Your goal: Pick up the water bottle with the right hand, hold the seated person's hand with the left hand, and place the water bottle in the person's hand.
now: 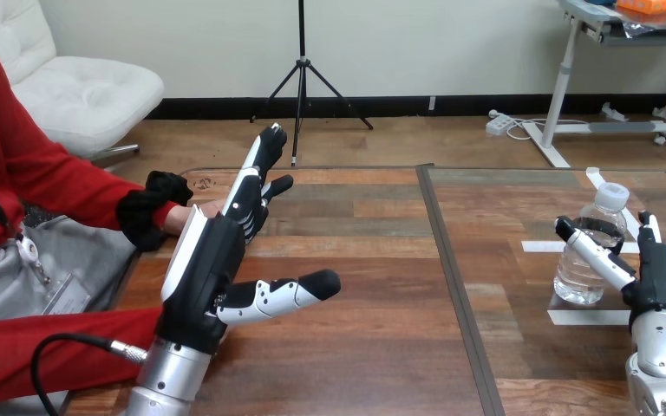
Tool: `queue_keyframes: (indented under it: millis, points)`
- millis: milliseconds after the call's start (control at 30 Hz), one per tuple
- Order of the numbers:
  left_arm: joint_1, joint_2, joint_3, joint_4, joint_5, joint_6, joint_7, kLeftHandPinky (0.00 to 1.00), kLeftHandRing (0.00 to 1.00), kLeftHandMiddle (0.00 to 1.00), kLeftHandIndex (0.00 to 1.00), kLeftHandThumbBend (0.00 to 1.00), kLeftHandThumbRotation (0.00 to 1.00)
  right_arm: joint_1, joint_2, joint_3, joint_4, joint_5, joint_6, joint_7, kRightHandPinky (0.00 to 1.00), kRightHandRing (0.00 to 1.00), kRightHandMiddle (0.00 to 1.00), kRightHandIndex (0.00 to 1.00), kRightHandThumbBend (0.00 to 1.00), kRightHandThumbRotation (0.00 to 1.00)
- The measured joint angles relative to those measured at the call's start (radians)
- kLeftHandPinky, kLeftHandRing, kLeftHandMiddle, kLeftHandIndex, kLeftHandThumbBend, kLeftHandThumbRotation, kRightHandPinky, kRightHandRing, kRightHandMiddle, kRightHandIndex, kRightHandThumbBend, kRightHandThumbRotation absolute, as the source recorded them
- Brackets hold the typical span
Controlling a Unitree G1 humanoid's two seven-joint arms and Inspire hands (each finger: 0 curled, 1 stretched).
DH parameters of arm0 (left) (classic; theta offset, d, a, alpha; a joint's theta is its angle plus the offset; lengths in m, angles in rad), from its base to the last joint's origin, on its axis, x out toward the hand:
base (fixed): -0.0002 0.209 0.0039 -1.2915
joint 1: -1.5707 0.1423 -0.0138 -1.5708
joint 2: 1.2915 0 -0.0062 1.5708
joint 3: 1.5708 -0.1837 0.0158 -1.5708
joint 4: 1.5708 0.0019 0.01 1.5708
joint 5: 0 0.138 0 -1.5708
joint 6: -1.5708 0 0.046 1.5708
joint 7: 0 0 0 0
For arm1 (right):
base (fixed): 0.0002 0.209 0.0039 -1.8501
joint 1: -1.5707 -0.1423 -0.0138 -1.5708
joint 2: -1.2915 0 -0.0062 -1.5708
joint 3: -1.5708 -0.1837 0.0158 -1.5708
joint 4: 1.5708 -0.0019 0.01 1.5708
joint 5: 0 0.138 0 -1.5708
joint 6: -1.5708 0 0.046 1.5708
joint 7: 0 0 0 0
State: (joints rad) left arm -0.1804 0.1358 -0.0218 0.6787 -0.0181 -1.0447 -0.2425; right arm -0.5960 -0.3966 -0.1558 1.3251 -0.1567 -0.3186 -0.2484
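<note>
Flanks the upright water bottle (583,264) at the table's (355,347) right with the right hand (661,290), fingers (598,256) spread, gripping nothing, left hand (201,269) straight-fingered beside the person's hand (189,218), and risks toppling the bottle if one finger pushes first.

The wooden surface (355,347) is split by a dark seam (455,286) running front to back. On its right part a clear water bottle (588,251) stands upright, with 3 white tape strips (540,247) lying flat around it.
</note>
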Motion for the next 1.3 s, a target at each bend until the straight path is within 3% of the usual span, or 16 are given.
queue_keyframes:
  millis: [500, 633, 733, 767, 833, 933, 1033, 1133, 1233, 1300]
  points:
    - [0.023, 0.001, -0.001, -0.017, -0.011, 0.007, -0.012, 0.91, 1.00, 1.00, 1.00, 1.00, 0.49, -0.001, 0.005, -0.015, 0.008, 0.026, 0.000, 0.059, 0.97, 1.00, 1.00, 1.00, 1.00, 0.53]
    - [0.025, 0.002, -0.001, -0.017, -0.011, 0.007, -0.012, 0.91, 1.00, 1.00, 1.00, 1.00, 0.49, -0.002, 0.009, -0.023, 0.010, 0.043, 0.000, 0.070, 0.73, 0.84, 0.78, 1.00, 1.00, 0.48]
    - [0.026, 0.003, 0.000, -0.018, -0.009, 0.007, -0.011, 0.90, 0.99, 1.00, 1.00, 1.00, 0.49, -0.003, 0.012, -0.029, 0.011, 0.053, 0.000, 0.078, 0.49, 0.58, 0.53, 1.00, 1.00, 0.46]
    - [0.026, 0.003, 0.000, -0.018, -0.009, 0.007, -0.010, 0.90, 0.99, 1.00, 1.00, 1.00, 0.49, -0.003, 0.014, -0.033, 0.011, 0.060, 0.000, 0.081, 0.49, 0.58, 0.53, 1.00, 1.00, 0.46]
    - [0.026, 0.003, 0.000, -0.019, -0.009, 0.007, -0.010, 0.90, 0.99, 1.00, 1.00, 1.00, 0.49, -0.005, 0.018, -0.037, 0.012, 0.064, 0.000, 0.081, 0.50, 0.67, 0.63, 1.00, 1.00, 0.42]
    - [0.026, 0.003, 0.000, -0.019, -0.009, 0.007, -0.010, 0.90, 0.99, 1.00, 1.00, 1.00, 0.50, -0.008, 0.023, -0.041, 0.014, 0.067, 0.000, 0.080, 0.27, 0.37, 0.38, 1.00, 1.00, 0.39]
    - [0.027, 0.003, 0.000, -0.021, -0.008, 0.007, -0.010, 0.90, 0.99, 1.00, 1.00, 1.00, 0.50, -0.012, 0.030, -0.047, 0.014, 0.077, 0.000, 0.079, 0.27, 0.40, 0.44, 1.00, 1.00, 0.35]
    - [0.027, 0.003, 0.000, -0.022, -0.007, 0.007, -0.010, 0.89, 0.99, 1.00, 1.00, 1.00, 0.50, -0.017, 0.039, -0.059, 0.014, 0.090, 0.000, 0.081, 0.36, 0.54, 0.66, 0.99, 1.00, 0.29]
    - [0.029, 0.004, 0.000, -0.026, -0.007, 0.007, -0.010, 0.90, 0.99, 1.00, 1.00, 1.00, 0.51, -0.020, 0.048, -0.074, 0.014, 0.113, -0.002, 0.084, 0.60, 0.72, 0.82, 0.97, 1.00, 0.22]
    - [0.030, 0.004, 0.000, -0.030, -0.007, 0.007, -0.010, 0.89, 0.99, 1.00, 1.00, 1.00, 0.51, -0.021, 0.053, -0.082, 0.014, 0.123, -0.005, 0.087, 0.66, 0.77, 0.82, 0.93, 1.00, 0.18]
